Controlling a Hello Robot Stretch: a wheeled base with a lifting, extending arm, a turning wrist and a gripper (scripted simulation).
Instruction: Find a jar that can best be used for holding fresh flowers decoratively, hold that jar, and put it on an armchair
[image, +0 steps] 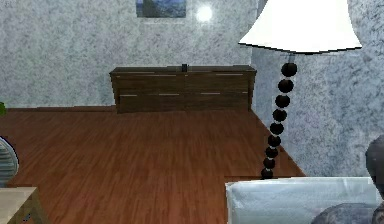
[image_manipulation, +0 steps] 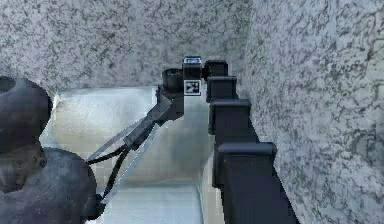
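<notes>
A dark grey rounded jar-like thing (image_manipulation: 45, 170) bulks at the arm side view's lower left, over a white armchair (image_manipulation: 120, 115); the same dark shape (image: 372, 175) shows at the forward view's lower right, above the armchair's white edge (image: 290, 195). The dark arm (image_manipulation: 240, 150) rises along the right wall to two white marker squares. From there the gripper (image_manipulation: 100, 178) slants down-left, and its thin fingers (image_manipulation: 125, 140) reach the dark thing. I cannot tell whether it holds anything.
A floor lamp with a white shade (image: 300, 25) and a black beaded stem stands by the armchair. A dark wooden sideboard (image: 182, 88) lines the far wall under a picture (image: 160, 8). A pale table corner (image: 20, 205) sits lower left. Speckled walls (image_manipulation: 320, 90) close in beside the arm.
</notes>
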